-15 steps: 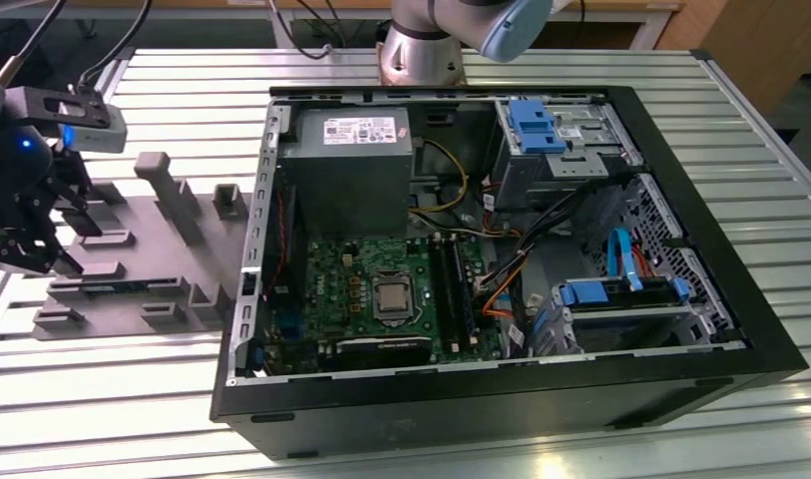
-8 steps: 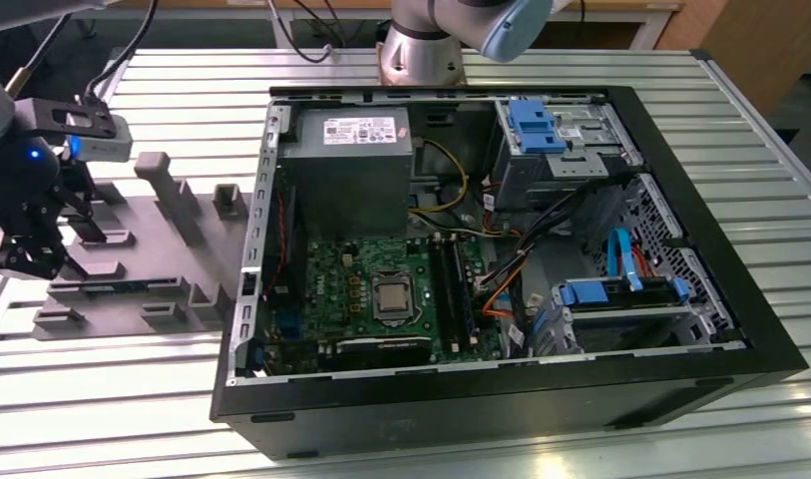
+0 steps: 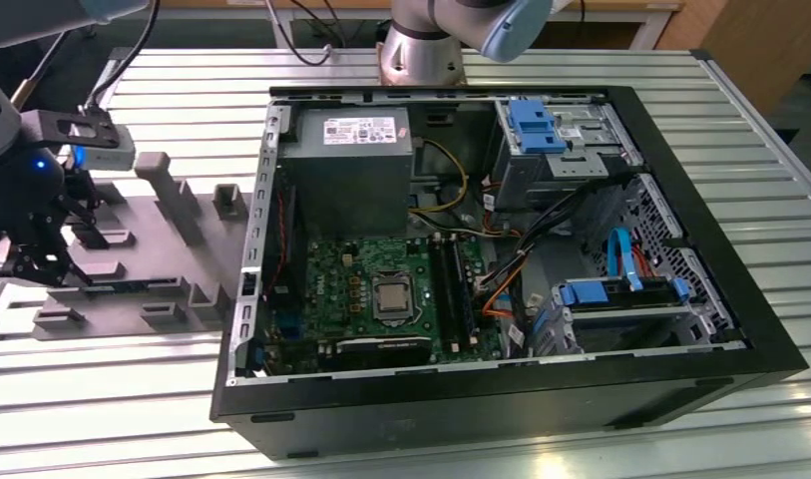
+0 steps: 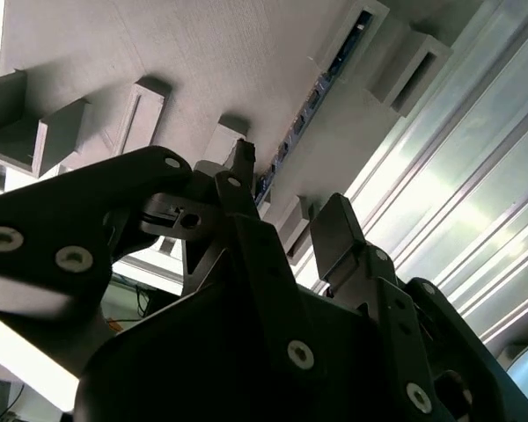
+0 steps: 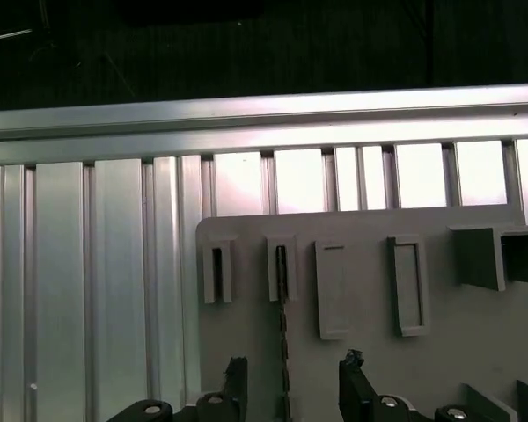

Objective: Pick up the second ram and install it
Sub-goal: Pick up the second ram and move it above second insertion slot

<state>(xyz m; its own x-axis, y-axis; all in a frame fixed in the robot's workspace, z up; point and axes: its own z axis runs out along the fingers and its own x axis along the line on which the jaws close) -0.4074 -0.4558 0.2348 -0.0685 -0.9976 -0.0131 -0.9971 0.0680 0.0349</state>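
Your pincer point(image 5: 292, 387) stood released, fingers either side of the second ram point(image 5: 282, 330), seen edge-on in the grey holder point(image 5: 475, 352); its near end was cut off.

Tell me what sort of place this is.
Probably a robotics lab bench set up for PC assembly: an open computer case lies on a slatted aluminium table, a grey parts fixture sits beside it, and a robot arm stands behind.
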